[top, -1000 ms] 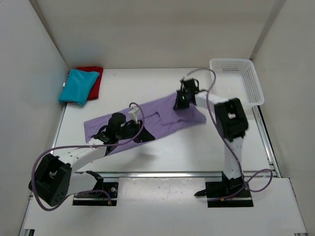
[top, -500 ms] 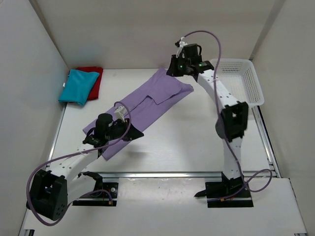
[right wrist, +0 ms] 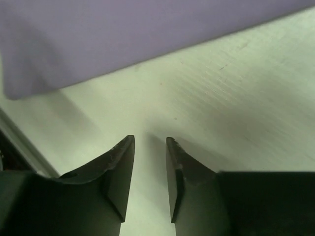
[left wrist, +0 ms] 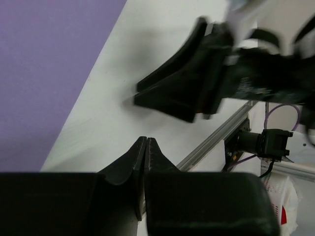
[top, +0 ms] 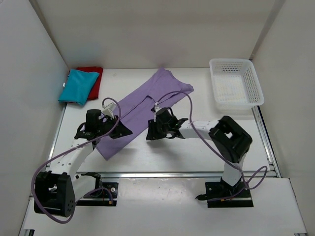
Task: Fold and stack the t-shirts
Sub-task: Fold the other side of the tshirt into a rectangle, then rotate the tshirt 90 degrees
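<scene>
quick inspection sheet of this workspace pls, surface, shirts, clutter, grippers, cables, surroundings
surface: white table, no stains seen
job's things: purple t-shirt spread out diagonally mid-table, not yet compactly folded; teal t-shirt folded, lying partly on the folded red t-shirt in the far left corner
clutter: white mesh basket at the far right, nothing seen inside
grippers: left gripper shut, empty, over bare table beside the purple shirt; right gripper open, empty, just off the shirt's near edge
cables: purple cable arcs above the purple shirt; no snag seen
surroundings: plain white walls, a white bin with something red in it beyond the table
</scene>
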